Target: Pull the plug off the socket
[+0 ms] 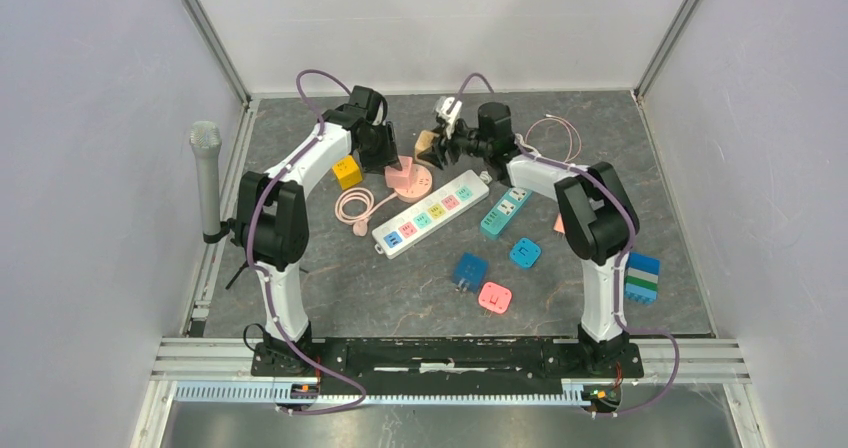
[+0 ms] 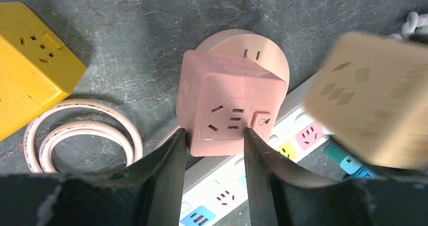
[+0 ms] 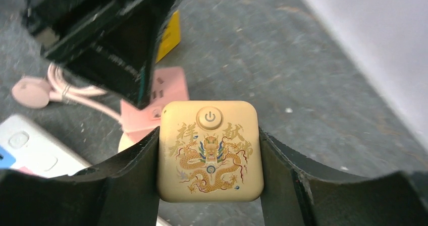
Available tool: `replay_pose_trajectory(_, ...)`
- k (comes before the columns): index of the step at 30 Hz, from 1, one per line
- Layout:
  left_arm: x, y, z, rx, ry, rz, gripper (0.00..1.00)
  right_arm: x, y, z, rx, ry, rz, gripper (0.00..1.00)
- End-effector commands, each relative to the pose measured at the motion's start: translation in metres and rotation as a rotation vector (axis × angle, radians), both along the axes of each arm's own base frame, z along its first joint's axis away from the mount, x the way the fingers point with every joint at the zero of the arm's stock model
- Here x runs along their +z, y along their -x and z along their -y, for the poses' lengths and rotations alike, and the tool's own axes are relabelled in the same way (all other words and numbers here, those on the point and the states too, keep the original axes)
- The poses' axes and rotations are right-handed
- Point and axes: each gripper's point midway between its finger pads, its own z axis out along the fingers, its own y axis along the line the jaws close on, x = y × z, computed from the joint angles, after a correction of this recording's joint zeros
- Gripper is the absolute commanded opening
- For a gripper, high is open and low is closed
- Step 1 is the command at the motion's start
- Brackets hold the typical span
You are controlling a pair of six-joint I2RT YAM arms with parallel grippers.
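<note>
A pink cube plug [image 2: 227, 110] sits in a round pink socket base [image 2: 262, 54] on the grey table; both show in the top view [image 1: 408, 178]. My left gripper [image 2: 214, 135] is open, its fingertips at the cube's near edge, the left one against its side. My right gripper [image 3: 208, 135] is shut on a gold cube plug [image 3: 209, 150] with a dragon print and holds it in the air just right of the pink cube. The gold cube also shows blurred in the left wrist view [image 2: 373, 100] and in the top view [image 1: 430, 148].
A white power strip [image 1: 432, 212] lies just in front of the pink socket, with a teal strip [image 1: 505, 211] to its right. A yellow cube [image 1: 347, 171] and a coiled pink cord [image 1: 355, 206] lie to the left. Blue cubes [image 1: 469, 270] and a pink one [image 1: 495, 296] lie nearer. A microphone [image 1: 206, 178] stands at the left wall.
</note>
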Motion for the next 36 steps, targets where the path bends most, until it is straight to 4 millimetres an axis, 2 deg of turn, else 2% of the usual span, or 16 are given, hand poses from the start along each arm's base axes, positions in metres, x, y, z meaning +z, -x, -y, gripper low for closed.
replay_pose_trajectory(1, -0.086, 0.078, -0.040, -0.038, -0.256, -0.362, 0.51, 0.105, -0.038, 0.035, -0.214, -0.195, 0.126, 0.00)
replay_pose_trajectory(3, -0.078, 0.071, -0.032, -0.047, -0.215, -0.342, 0.55, 0.100, -0.053, 0.049, -0.312, -0.203, 0.028, 0.04)
replay_pose_trajectory(5, -0.070, 0.062, -0.021, -0.080, -0.168, -0.313, 0.60, 0.083, -0.066, 0.057, -0.362, -0.158, -0.062, 0.07)
replay_pose_trajectory(7, -0.060, 0.048, -0.012, -0.128, -0.137, -0.267, 0.65, 0.055, -0.075, 0.066, -0.441, -0.110, -0.190, 0.09)
replay_pose_trajectory(8, -0.053, 0.039, -0.010, -0.146, -0.134, -0.237, 0.66, 0.045, -0.083, 0.077, -0.527, -0.104, -0.239, 0.08)
replay_pose_trajectory(10, -0.039, 0.024, -0.006, -0.156, -0.121, -0.187, 0.70, 0.024, -0.082, 0.088, -0.595, -0.127, -0.335, 0.09)
replay_pose_trajectory(12, -0.024, 0.014, 0.000, -0.155, -0.096, -0.138, 0.74, 0.006, -0.076, 0.091, -0.619, -0.164, -0.428, 0.10)
replay_pose_trajectory(18, 0.012, 0.000, 0.019, -0.178, 0.016, -0.006, 0.81, -0.042, -0.061, 0.073, -0.574, -0.180, -0.651, 0.22)
replay_pose_trajectory(22, 0.024, -0.002, 0.026, -0.186, 0.054, 0.036, 0.82, -0.064, -0.057, 0.072, -0.587, -0.160, -0.721, 0.31)
replay_pose_trajectory(25, 0.030, -0.003, 0.029, -0.182, 0.080, 0.059, 0.82, -0.071, -0.060, 0.080, -0.632, -0.132, -0.708, 0.39)
replay_pose_trajectory(28, 0.038, -0.005, 0.032, -0.187, 0.093, 0.088, 0.82, -0.068, -0.066, 0.090, -0.671, -0.094, -0.649, 0.52)
replay_pose_trajectory(36, 0.057, -0.014, 0.035, -0.193, 0.082, 0.169, 0.84, -0.036, -0.080, 0.099, -0.693, -0.062, -0.529, 0.81)
